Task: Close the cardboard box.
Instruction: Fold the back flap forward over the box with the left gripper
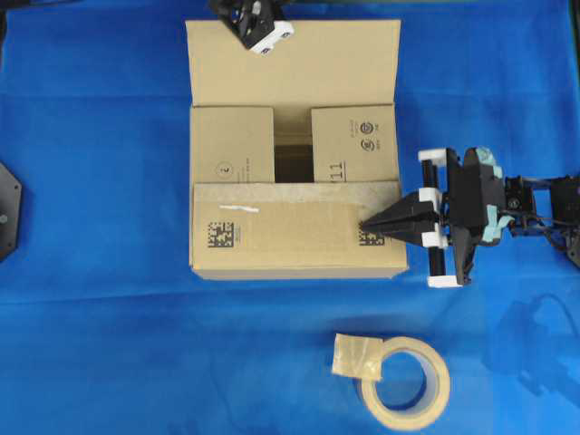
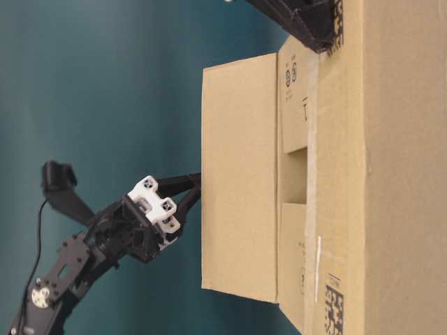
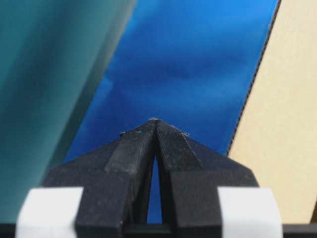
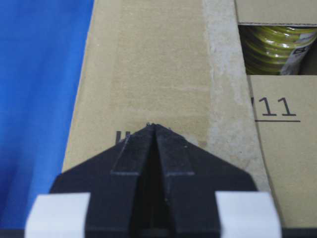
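Black, pressed-together tips of the left gripper [image 2: 195,187] were close to the open far flap [image 1: 293,62], whose long axis ran left-right across the cardboard box [image 1: 294,245] at table centre; the right gripper [image 1: 367,223], likewise closed, rested on the folded near flap.

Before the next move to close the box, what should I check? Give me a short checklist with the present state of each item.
1. Near flap folded down over the box: ok, it lies flat.
2. Two side flaps folded in: ok, with a gap between them.
3. Far flap closed: not ok, it is open, folded outward.
4. Right gripper shut, tips over the near flap: ok; whether they press on it, cannot tell.
5. Left gripper at the far flap, ready to push: shut, close to the flap; contact cannot tell.
6. Tape roll out of the way: ok, it lies on the cloth in front of the box.
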`<state>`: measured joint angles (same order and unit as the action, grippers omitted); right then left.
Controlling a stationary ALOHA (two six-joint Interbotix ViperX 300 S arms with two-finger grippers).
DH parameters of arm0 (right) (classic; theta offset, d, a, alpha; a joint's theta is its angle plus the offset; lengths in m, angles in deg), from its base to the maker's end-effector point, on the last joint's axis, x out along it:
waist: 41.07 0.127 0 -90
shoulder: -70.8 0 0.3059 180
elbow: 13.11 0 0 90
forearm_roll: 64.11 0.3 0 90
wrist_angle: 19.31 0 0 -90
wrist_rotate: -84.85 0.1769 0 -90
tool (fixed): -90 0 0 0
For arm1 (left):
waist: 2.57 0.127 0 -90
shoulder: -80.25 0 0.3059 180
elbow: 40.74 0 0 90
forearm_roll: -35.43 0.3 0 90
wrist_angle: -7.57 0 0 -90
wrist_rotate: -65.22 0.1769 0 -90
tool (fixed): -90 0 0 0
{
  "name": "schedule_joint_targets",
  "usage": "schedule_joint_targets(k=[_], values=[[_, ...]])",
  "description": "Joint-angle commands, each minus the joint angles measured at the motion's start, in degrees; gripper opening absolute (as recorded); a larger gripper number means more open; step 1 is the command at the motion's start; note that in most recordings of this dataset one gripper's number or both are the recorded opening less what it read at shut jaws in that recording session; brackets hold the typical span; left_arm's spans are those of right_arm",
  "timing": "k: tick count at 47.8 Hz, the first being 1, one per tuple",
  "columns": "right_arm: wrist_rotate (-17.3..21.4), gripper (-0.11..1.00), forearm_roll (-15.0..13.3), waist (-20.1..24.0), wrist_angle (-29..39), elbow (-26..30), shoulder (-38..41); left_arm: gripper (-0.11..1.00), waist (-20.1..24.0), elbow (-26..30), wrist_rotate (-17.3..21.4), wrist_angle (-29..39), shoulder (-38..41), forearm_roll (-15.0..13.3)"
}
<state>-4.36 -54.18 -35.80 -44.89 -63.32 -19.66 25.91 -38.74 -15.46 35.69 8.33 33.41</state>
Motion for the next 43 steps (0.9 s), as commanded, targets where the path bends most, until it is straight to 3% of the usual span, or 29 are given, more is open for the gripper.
schedule_joint_targets(k=[1,15,43], values=[[-0.1,0.00,0.3,-0.3,0.2,0.4,0.1,0.00,0.1,3.5,-0.1,2.9,0.3,0.0],[-0.3,0.00,0.3,-0.3,0.2,0.4,0.1,0.00,-0.9,4.3,-0.7,4.9,1.0,-0.1],[-0.3,0.00,0.3,-0.3,0.1,0.4,0.1,0.00,-8.7,4.0,-1.3,12.2,-5.4,-0.1]])
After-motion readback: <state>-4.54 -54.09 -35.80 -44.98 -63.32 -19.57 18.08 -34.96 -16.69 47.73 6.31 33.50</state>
